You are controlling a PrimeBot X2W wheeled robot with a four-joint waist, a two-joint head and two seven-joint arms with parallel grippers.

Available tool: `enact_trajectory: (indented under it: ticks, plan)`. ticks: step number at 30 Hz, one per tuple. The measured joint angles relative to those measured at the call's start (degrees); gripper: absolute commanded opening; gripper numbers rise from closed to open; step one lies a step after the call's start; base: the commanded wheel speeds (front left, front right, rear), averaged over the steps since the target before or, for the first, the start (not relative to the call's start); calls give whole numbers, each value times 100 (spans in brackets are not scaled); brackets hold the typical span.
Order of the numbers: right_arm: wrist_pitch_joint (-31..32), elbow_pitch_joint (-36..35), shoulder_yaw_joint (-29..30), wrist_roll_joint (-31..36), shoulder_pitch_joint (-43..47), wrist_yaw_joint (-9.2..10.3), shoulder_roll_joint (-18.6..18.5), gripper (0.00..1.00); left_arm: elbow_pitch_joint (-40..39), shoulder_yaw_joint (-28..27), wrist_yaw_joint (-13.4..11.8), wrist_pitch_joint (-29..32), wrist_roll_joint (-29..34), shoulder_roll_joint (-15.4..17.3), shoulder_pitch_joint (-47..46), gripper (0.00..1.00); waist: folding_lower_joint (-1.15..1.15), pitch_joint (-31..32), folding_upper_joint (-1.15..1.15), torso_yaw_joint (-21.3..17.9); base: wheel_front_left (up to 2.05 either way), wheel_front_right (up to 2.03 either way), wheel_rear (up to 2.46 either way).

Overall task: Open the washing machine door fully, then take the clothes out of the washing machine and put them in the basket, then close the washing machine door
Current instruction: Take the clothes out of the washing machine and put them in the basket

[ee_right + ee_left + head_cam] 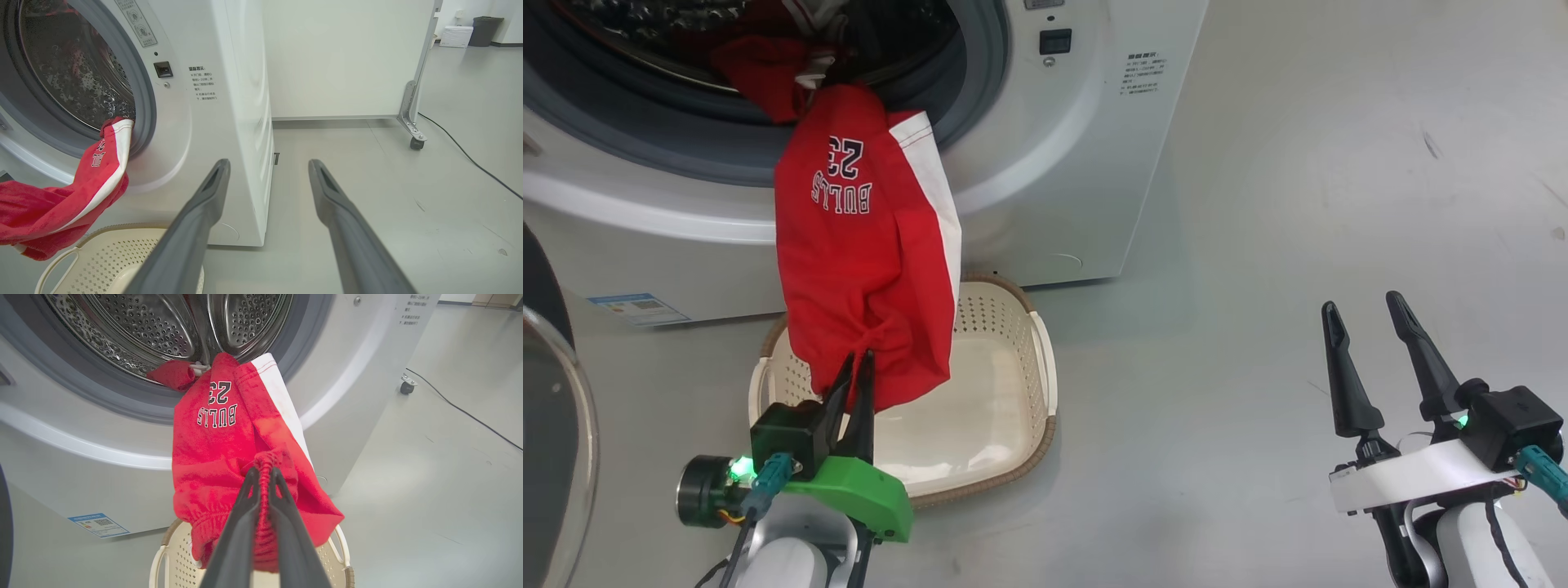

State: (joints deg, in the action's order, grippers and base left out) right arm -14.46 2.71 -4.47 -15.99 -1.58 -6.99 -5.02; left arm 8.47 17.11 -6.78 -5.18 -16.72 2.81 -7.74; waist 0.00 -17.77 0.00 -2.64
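Observation:
A red garment (862, 245) printed with a dark number and a white side stripe hangs out of the washing machine (1054, 163), its top end still on the drum's lip. My left gripper (858, 359) is shut on its gathered waistband (264, 465), above the cream basket (1013, 408). More red clothes (760, 69) lie inside the drum (155, 330). The washing machine door (556, 425) stands swung open at the far left. Over bare floor at the lower right, my right gripper (1364, 314) is open and holds nothing. The right wrist view shows the red garment (61, 204) stretched above the basket (122, 257).
The basket sits on the grey floor directly in front of the machine. A blue label (637, 309) is on the machine's lower front. To the right a white panel on castors (416, 143) stands, and a black cable (470, 159) runs across the floor.

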Motion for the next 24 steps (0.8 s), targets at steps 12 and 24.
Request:
enact_trajectory:
  ticks: [12, 24]
  plan:
    - [0, -103, -60, -159, -143, 0, 0, 100, 1233, -121, 0, 168, -142, -15, -644, 0, 0, -550, 0, -366, 0, 0, 0]
    - [0, -190, -159, -420, -592, 0, 42, 100, 2529, -905, -1, 318, -82, -38, -1692, 0, 0, -1283, 0, -785, 0, 0, 0]
